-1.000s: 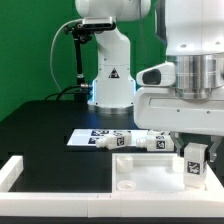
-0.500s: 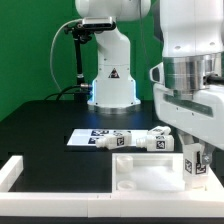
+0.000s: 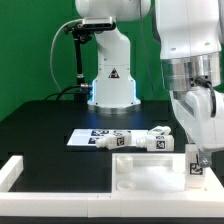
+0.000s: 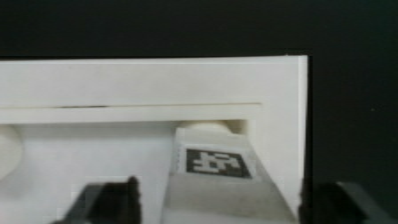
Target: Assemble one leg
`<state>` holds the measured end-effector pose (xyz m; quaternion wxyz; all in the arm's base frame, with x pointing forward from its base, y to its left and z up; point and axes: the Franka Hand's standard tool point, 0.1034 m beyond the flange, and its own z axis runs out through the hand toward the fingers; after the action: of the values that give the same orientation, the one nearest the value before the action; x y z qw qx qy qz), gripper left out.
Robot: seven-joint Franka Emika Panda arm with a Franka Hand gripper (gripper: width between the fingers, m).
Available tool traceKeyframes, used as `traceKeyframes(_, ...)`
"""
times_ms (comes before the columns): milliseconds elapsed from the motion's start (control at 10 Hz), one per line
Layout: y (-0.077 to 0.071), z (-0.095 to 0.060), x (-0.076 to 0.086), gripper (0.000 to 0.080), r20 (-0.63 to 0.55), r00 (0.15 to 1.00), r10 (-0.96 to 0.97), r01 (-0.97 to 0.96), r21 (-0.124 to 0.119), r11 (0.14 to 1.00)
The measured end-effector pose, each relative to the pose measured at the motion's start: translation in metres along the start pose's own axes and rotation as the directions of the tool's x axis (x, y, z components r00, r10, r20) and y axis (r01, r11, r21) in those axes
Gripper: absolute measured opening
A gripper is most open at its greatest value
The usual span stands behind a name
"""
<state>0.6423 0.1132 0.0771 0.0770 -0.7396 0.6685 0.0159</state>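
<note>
One leg [image 3: 197, 163] standing upright, long axis vertical, gripper [image 3: 198, 150] fingers opening around it, above the tabletop [image 3: 140, 172].

leg [image 4: 217, 172] upright between hand's fingers [image 4: 111, 204], tabletop [image 4: 143, 85] wall just beyond

Exterior view: low, close, level across the black surface [image 3: 45, 120] toward the arm base [image 3: 111, 75] and green backdrop; wrist housing fills its right foreground. Wrist view: very close, looking past its own fingers [image 4: 111, 203] onto the leg [image 4: 214, 170] and tabletop [image 4: 125, 85]. Shared: leg [image 3: 195, 165], tabletop [image 3: 140, 170].
</note>
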Motion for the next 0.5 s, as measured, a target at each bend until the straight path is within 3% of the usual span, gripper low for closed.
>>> traceKeyframes(100, 0.0000, 0.0000, 0.0000, 0.0570, 0.000, 1.000, 0.000, 0.000, 0.000, 1.000)
traceKeyframes(200, 0.0000, 0.0000, 0.0000, 0.0633, 0.000, 1.000, 0.000, 0.000, 0.000, 1.000)
traceKeyframes(500, 0.0000, 0.0000, 0.0000, 0.0645, 0.000, 1.000, 0.000, 0.000, 0.000, 1.000)
